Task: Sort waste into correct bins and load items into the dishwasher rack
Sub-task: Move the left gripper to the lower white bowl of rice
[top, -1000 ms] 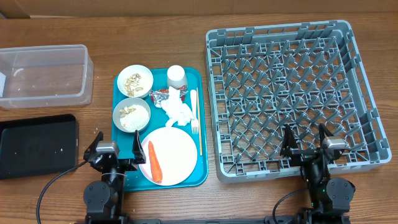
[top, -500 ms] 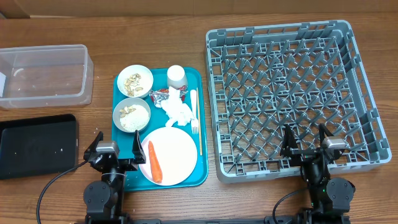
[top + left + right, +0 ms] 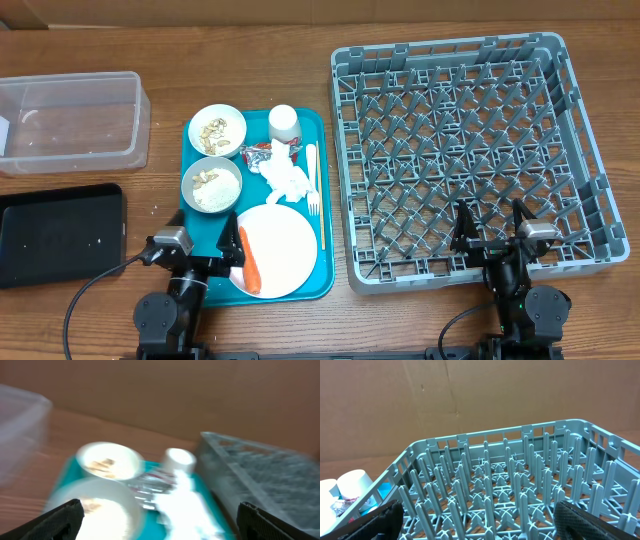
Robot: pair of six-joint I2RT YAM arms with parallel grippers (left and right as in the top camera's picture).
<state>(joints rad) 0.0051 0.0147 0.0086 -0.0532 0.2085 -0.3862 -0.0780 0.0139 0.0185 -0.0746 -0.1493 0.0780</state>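
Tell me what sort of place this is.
Probably a robot test bench set up like a dish-return station: a wooden table with a cardboard wall behind it, a dishwasher rack, and a tray with a used plate.

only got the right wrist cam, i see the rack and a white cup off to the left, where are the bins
observer: both sit far left in the overhead view, the clear tub at the back and the black tray in front of it.
operator: ok, and is the other arm holding anything
observer: no, the left hand is open and empty, low at the front left edge of the teal tray, close to the carrot on the white plate.
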